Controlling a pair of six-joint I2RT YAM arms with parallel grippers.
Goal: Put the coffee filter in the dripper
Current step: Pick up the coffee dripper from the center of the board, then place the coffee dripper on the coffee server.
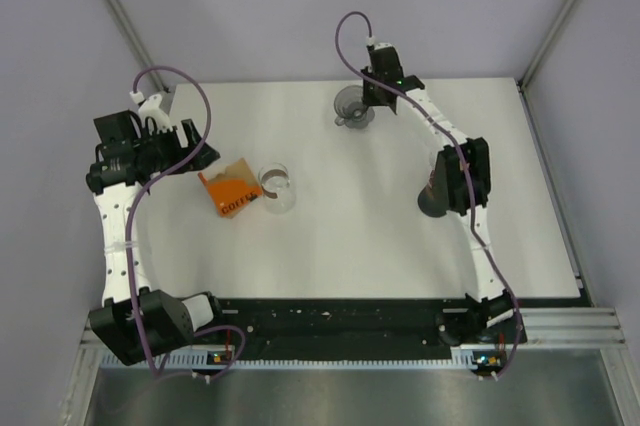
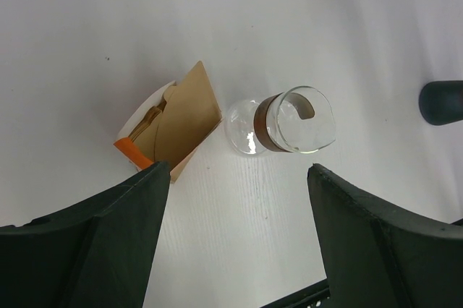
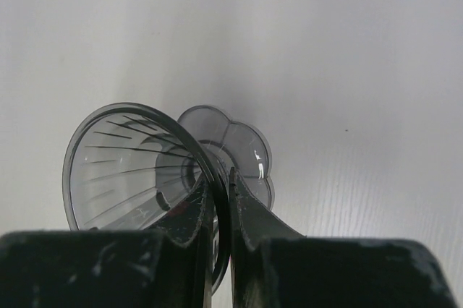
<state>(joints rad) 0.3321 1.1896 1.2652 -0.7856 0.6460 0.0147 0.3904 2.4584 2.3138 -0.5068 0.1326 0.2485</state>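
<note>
Barely started imo. The right claw (image 3: pixel 217 178) was clenched on the rim of the clear dripper (image 3: pixel 123 170), up at 12 o'clock on the surface (image 1: pixel 380 246). The brown coffee filter (image 2: pixel 189 109) sat in its orange box (image 2: pixel 134 152), at 9 o'clock of the glass carafe (image 2: pixel 286 123). The left claw (image 2: pixel 239 170) hung released above them, holding nothing. Setting the dripper on the carafe, picking the filter and seating it were all left to do

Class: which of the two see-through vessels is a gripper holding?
The grey dripper, rim pinched by the right gripper; the glass carafe stands free.
</note>
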